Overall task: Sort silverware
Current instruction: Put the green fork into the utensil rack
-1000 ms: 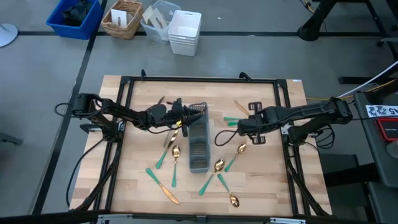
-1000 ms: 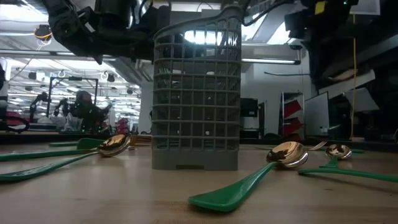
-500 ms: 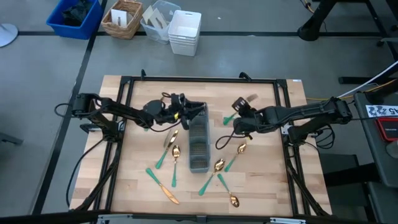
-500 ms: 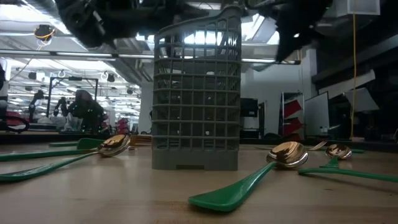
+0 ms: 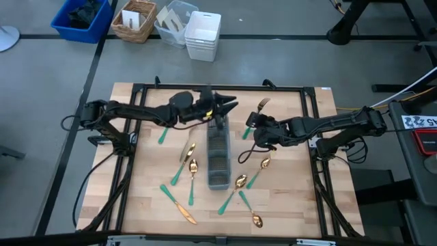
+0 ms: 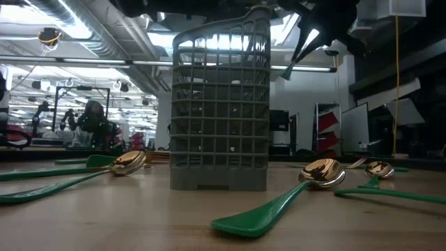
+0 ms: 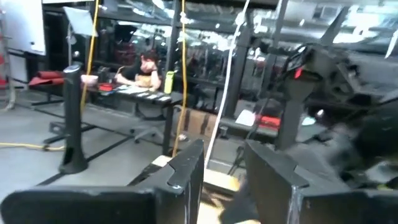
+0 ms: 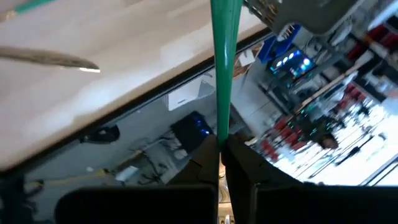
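The right end effector (image 5: 251,121) pinches a fork (image 5: 258,111) by its slim green handle, just at the caddy's (image 5: 218,156) three o'clock. Light, stiff, probably slippery: grip mid-handle. The left end effector (image 7: 225,168) hangs spread.

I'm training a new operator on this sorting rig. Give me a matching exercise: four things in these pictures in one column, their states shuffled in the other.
Things:
1. left claw
2. right claw
3. caddy
4. spoon

States:
a. lies flat, nearest the table's front edge
b. shut on a fork by its green handle
c. open, holding nothing, above the caddy's far end
d. stands mid-table between the arms

Pairs: 1-c, 2-b, 3-d, 4-a
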`<state>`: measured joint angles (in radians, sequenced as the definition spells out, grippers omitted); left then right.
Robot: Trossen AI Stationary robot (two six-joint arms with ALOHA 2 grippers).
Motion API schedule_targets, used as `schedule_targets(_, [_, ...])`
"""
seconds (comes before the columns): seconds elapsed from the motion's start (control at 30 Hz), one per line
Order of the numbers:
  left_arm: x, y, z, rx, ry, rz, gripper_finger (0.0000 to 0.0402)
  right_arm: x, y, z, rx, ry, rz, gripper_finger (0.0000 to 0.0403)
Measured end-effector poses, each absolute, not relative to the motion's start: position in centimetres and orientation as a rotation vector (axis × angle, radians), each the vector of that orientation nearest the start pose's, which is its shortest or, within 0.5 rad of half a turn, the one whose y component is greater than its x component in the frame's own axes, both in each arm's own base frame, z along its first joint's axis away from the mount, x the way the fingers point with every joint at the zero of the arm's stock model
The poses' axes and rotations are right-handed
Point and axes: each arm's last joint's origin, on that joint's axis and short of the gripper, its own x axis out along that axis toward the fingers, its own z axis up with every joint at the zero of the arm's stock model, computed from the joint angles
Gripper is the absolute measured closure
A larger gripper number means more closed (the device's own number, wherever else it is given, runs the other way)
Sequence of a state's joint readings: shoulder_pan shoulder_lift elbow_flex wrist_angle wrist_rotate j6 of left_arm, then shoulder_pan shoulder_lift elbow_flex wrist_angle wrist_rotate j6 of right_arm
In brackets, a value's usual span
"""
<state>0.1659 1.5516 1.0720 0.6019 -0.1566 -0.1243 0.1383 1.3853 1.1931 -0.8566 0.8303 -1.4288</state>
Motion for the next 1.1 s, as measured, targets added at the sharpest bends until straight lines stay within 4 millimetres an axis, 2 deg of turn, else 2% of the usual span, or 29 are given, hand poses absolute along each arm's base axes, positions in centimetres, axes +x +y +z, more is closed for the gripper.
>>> schedule_targets(0.27, [34.6, 9.1, 32.0, -0.223, -0.158, 0.385, 0.0292, 26.7, 1.5, 30.0, -1.905, 1.336, 0.257, 0.0388])
schedule_targets(0.47, [34.9, 10.2, 31.0, -0.307, -0.142, 0.326, 0.0292, 27.2, 1.5, 30.3, -1.979, 1.307, 0.272, 0.0388])
schedule_targets(0.8, [36.7, 9.4, 28.2, -0.342, -0.063, 0.297, 0.0292, 28.2, 1.9, 31.0, -2.019, 1.156, 0.272, 0.0388])
schedule_targets(1.1, [37.1, 8.0, 28.1, -0.339, -0.047, 0.262, 0.0292, 28.5, 2.0, 31.1, -1.998, 1.073, 0.294, 0.0388])
